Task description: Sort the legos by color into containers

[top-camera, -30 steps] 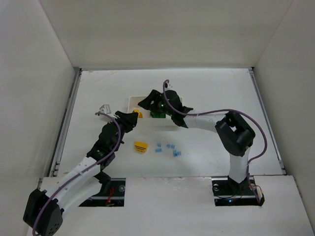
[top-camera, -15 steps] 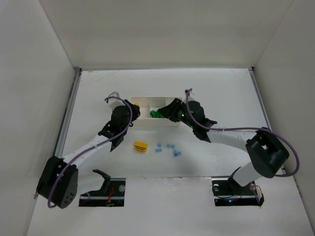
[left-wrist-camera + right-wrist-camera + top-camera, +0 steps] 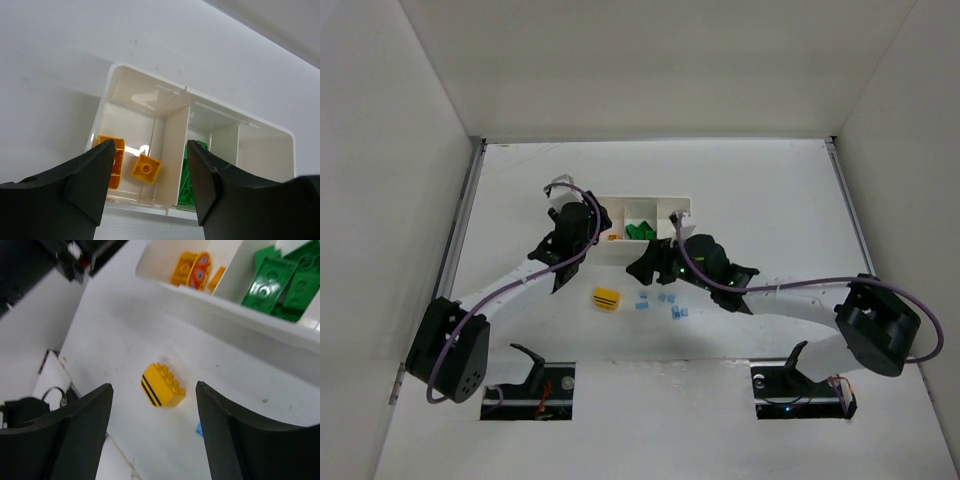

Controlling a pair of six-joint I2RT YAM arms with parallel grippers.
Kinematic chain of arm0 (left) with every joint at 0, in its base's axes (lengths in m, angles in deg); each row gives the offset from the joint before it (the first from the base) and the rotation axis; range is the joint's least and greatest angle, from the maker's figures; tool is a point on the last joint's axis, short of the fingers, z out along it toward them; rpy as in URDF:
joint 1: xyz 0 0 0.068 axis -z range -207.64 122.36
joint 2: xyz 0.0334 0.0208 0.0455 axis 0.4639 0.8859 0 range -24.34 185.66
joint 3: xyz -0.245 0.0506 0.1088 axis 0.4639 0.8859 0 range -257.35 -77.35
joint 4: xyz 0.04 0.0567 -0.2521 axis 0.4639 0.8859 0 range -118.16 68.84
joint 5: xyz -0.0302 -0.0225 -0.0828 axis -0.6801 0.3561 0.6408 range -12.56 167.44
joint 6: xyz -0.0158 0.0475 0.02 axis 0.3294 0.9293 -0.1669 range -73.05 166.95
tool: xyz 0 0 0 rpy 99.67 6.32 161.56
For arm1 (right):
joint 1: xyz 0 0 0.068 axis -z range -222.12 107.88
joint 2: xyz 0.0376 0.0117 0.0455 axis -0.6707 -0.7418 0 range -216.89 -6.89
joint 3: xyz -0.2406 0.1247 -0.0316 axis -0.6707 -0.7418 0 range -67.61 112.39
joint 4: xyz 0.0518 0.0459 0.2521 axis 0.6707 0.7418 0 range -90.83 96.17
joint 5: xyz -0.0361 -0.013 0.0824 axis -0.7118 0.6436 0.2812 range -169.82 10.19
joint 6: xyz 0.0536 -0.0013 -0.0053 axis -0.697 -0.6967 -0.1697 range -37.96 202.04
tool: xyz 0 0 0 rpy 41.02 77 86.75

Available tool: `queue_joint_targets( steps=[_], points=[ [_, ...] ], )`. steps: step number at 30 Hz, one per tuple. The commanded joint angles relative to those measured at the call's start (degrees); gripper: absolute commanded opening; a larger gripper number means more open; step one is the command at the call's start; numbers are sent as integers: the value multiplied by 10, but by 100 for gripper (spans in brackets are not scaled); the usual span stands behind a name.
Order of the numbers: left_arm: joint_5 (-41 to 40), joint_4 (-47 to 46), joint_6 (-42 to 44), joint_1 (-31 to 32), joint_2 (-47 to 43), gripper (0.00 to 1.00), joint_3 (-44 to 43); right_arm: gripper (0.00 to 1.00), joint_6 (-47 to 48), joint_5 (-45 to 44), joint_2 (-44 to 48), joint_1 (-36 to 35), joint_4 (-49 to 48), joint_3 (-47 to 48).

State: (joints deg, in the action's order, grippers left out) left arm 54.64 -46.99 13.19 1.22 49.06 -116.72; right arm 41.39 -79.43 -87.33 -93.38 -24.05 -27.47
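Top external view: a yellow brick with black stripes lies on the white table, on the near side of the white tray and apart from it. A scatter of tiny light blue bricks lies just to its right. In the tray's row of 3 compartments, yellow-orange bricks sit in the left one and bright green bricks are heaped in the middle one.

Left wrist view: the left fingers are spread wide and grip nothing. They are poised at the tray's left end and frame the left compartment and its divider wall.

Right wrist view: the right fingers are likewise spread wide and grip nothing. The striped brick shows on the table in the gap between them, near the tray's front wall.

From above, the right fingers reach in between the tray and the blue bricks, close to the striped brick but apart from it. They do not touch the table.
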Motion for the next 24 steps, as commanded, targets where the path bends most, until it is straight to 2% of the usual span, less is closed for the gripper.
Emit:
queue_joint_targets(
  steps=[1, 6, 9, 17, 20, 24],
  points=[
    [-8, 12, 19, 5, -27, 57, -11, 76, 61, 15, -20, -34, 31, 32],
    [28, 64, -5, 20, -113, 57, 31, 85, 115, 33, -59, -87, 60, 61],
    [48, 126, -34, 30, -186, 57, 63, 88, 156, 28, -94, -114, 94, 99],
    [79, 283, -88, 30, -347, 57, 124, 88, 178, -14, -178, -126, 144, 167],
    [98, 321, -115, 27, -375, 56, 137, 87, 175, -35, -195, -123, 147, 176],
    [129, 354, -152, 26, -389, 50, 154, 84, 181, -28, -214, -112, 161, 196]
  ],
)
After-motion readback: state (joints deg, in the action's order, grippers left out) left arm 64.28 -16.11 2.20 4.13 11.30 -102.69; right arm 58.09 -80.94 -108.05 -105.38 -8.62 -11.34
